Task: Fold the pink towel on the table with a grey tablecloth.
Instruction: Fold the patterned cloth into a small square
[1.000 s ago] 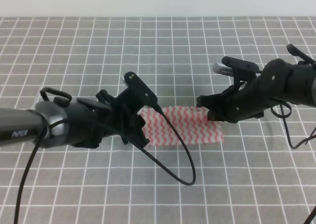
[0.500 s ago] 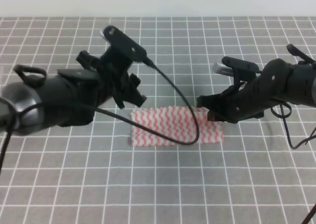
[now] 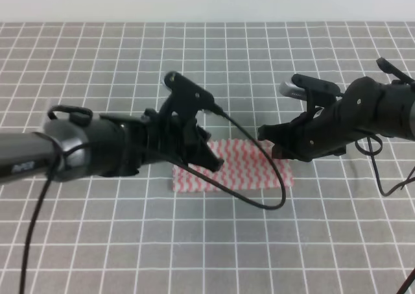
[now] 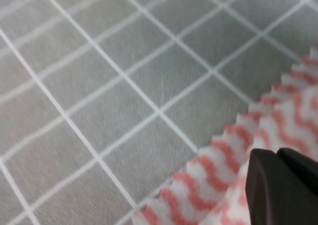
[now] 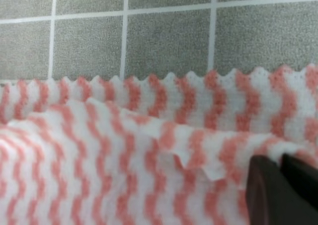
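Since half a second ago my left arm has dropped from above the far left of the cloth back down over its left end; the right arm has stayed where it was.

Nearest me in the high view, a loop of black cable (image 3: 256, 177) hangs from the left arm and crosses the front of the pink towel (image 3: 249, 171). The towel lies flat on the table with a grey tablecloth (image 3: 207, 242), near the middle, as a long rectangle a few grid squares wide.

My left pincer (image 3: 206, 152) sits over the towel's left part. In its wrist view the dark fingertips (image 4: 280, 187) appear pressed together, with striped cloth around them, but I cannot tell whether cloth is caught between them.

My right pincer (image 3: 269, 141) is at the towel's far right corner. Its wrist view shows its tips (image 5: 280, 187) together on a raised fold of the towel (image 5: 149, 150), so it appears clamped on the cloth, with a second zigzag-edged layer lying flat beyond.

Farther back, the gridded cloth runs to a pale wall (image 3: 207, 2).
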Controlling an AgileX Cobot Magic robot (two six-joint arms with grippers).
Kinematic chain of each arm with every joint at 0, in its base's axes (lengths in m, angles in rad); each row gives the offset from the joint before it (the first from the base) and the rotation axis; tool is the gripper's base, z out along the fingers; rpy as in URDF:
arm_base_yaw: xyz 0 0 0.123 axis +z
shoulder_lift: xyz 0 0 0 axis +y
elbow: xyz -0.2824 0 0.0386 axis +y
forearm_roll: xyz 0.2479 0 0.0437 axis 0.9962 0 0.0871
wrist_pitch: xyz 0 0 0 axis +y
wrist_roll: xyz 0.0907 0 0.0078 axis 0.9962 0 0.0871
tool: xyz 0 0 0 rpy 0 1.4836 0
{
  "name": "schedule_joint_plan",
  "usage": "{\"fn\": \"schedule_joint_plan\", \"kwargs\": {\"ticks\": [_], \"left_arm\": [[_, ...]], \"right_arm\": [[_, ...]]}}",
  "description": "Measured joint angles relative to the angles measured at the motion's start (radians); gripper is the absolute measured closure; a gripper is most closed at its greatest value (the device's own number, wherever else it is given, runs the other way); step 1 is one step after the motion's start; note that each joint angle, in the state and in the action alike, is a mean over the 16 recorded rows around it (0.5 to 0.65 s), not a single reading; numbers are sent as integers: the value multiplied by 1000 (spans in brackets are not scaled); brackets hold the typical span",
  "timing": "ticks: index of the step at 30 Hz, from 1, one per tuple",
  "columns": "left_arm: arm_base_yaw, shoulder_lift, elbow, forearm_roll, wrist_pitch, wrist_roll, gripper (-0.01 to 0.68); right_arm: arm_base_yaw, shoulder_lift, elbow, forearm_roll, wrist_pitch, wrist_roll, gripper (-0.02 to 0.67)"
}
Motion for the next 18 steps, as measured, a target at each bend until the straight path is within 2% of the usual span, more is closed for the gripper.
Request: {"fn": "schedule_joint_plan", "kwargs": {"ticks": [6, 10, 18], "left_arm": [[0, 63, 0, 0, 35, 19, 672], [0, 88, 0, 0, 37, 31, 672], [0, 106, 0, 0, 36, 39, 673]], "right_arm": [[0, 0, 0, 7, 0, 0, 658], [0, -1, 0, 9, 0, 0, 631], [-3, -4, -6, 10, -25, 1, 476]]}}
